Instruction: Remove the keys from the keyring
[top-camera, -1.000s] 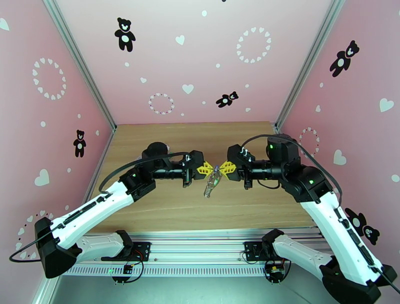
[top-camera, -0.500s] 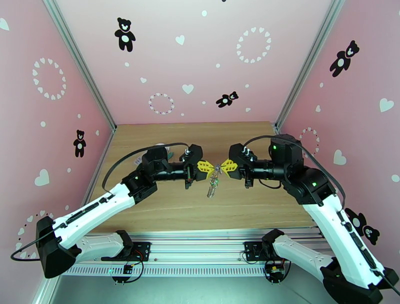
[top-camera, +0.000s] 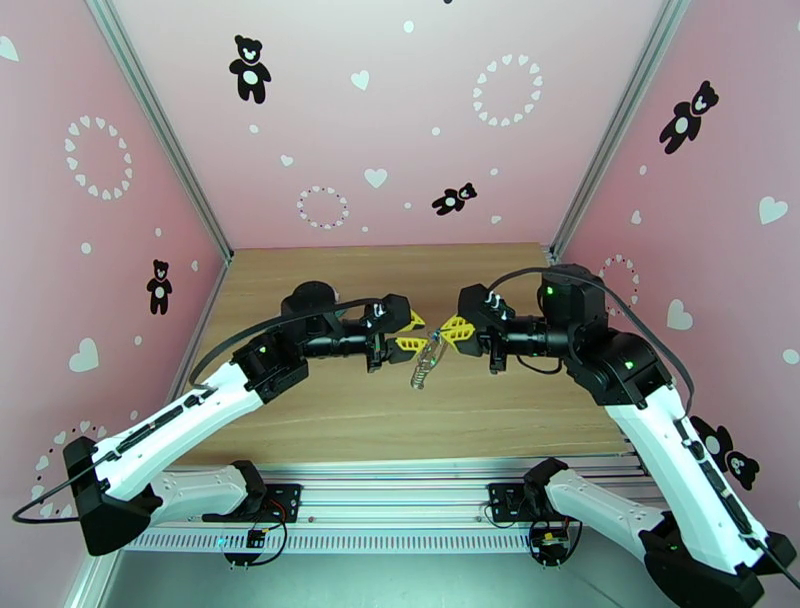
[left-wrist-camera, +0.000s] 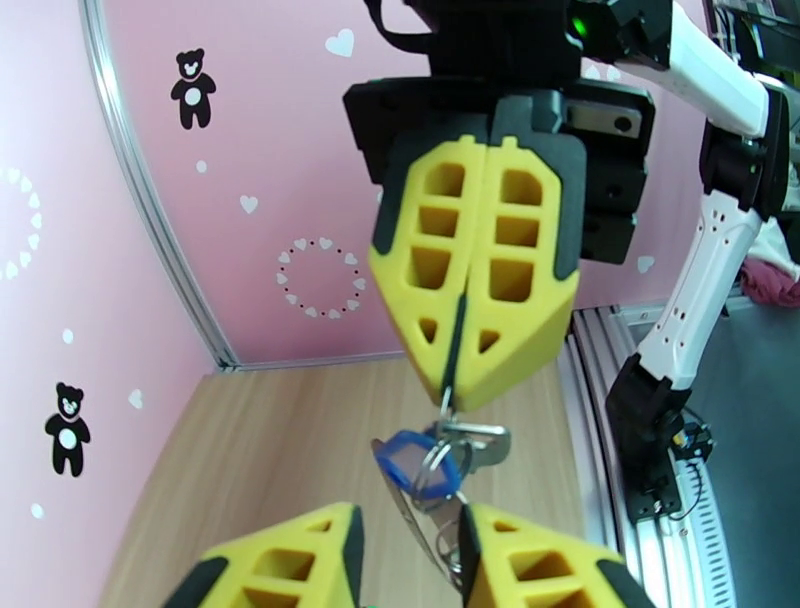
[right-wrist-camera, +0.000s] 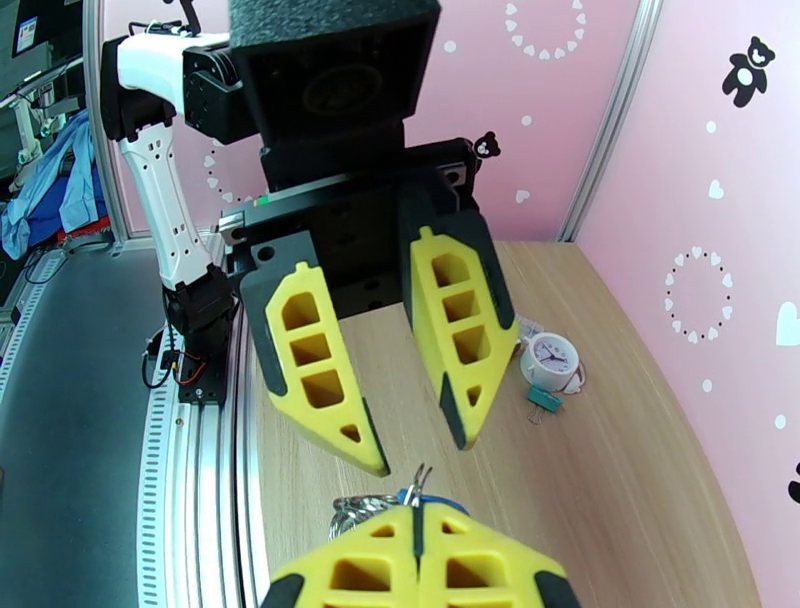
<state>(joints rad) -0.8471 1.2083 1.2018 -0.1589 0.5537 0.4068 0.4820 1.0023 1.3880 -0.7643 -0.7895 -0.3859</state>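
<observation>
Pink walls (top-camera: 400, 120) dotted with hearts and black bears close in a pale wooden table (top-camera: 330, 420), and the two arms meet nose to nose above its middle. The right gripper (top-camera: 452, 331) is clamped tight, pinching the top of a little bunch of keys (top-camera: 426, 365) that dangles free in the air. From the left wrist, a blue tag (left-wrist-camera: 412, 468) and some small metal rings (left-wrist-camera: 470, 438) hang just under its yellow fingertips. The left gripper (top-camera: 420, 335) faces it with its fingers (right-wrist-camera: 320, 380) spread, gripping nothing, the bunch hanging just beside them. Farther back on the table lies a white clock charm (right-wrist-camera: 548, 360) with a teal clip (right-wrist-camera: 543, 398).
</observation>
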